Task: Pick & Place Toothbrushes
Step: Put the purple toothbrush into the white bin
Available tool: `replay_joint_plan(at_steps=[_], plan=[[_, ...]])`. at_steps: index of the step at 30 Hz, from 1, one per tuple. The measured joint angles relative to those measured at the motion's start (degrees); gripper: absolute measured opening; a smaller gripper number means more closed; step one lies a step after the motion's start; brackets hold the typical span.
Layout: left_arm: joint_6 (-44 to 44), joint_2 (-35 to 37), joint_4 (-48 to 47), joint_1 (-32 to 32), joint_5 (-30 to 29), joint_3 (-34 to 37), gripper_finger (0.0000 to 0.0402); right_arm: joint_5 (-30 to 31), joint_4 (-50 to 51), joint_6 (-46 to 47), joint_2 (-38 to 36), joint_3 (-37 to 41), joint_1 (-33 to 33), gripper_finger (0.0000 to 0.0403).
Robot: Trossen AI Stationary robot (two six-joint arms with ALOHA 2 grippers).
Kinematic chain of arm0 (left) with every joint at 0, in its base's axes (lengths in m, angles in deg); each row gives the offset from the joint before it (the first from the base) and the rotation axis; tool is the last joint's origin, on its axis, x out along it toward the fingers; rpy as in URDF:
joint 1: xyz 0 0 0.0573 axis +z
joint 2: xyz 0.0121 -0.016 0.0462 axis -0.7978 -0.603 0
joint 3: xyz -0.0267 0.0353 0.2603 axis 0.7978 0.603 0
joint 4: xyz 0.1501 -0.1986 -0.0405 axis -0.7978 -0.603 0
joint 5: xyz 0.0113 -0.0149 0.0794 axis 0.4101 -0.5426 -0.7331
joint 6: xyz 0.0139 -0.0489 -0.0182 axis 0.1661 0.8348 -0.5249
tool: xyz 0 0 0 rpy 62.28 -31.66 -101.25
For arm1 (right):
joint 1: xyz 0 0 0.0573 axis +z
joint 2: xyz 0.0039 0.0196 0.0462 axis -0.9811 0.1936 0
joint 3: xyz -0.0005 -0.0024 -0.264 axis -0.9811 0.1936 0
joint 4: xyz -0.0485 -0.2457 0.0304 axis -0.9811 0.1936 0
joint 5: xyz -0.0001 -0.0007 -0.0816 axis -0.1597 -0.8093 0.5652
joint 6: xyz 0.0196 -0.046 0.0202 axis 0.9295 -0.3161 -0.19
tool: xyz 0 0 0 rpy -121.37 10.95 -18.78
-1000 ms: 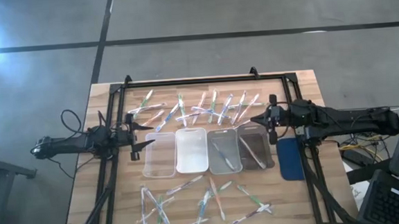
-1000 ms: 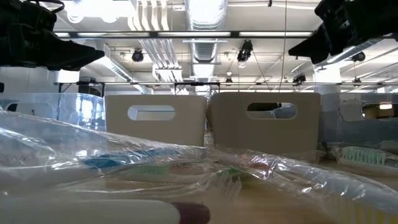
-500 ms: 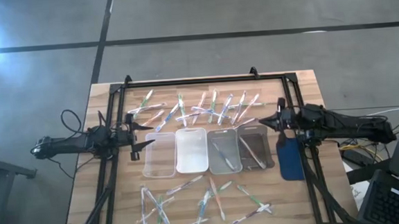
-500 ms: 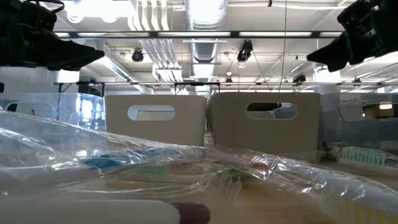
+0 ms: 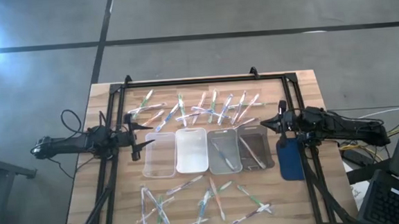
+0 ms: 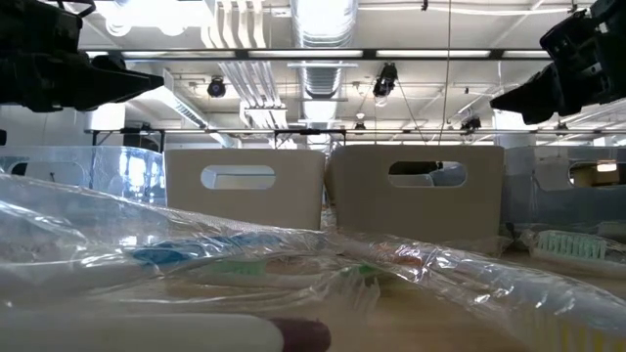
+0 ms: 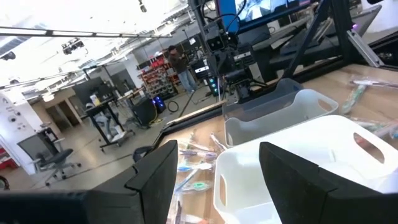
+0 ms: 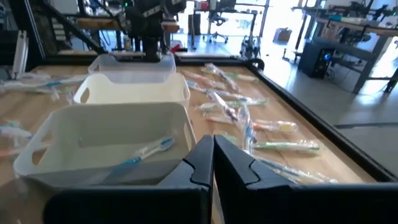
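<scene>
Right end effector [image 5: 281, 120] closed beside tray [image 5: 255, 148] edge.

The right gripper [image 8: 212, 163], fingers pressed together, points at a row of trays [image 8: 118, 127], the second nearest holding a blue toothbrush [image 8: 144, 152], with wrapped toothbrushes [image 8: 249, 127] scattered on the table [image 8: 323, 155] toward 2 o'clock.

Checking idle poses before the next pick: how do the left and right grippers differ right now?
The left gripper has its fingers spread wide; the right gripper has its fingers pressed together. The left one sits by the leftmost tray, the right one by the rightmost tray. Both are empty, off the table, and point inward at the tray row.
</scene>
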Motion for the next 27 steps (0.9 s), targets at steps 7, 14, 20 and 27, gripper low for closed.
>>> replay_joint_plan(at_steps=[7, 14, 20, 27], plan=[[1.76, -0.02, 0.11, 0.0, 0.0, 0.0, 0.0232, 0.13, -0.01, -0.01, 1.16, 1.01, 0.0, 0.0008], [9.27, -0.02, 0.58, -0.04, 0.0, 0.0, 0.0232, 0.13, -0.08, -0.03, 1.13, 1.63, 0.0, 0.0008], [15.77, -0.02, 1.95, -0.04, 0.0, 0.0, 0.0232, 0.11, -0.12, -0.02, 1.1, 1.66, 0.0, 0.0008], [25.3, -0.02, 13.79, -0.02, -1.08, 0.0, 0.0232, 0.09, -0.12, -0.02, 1.1, 1.66, 0.0, 0.0009]])
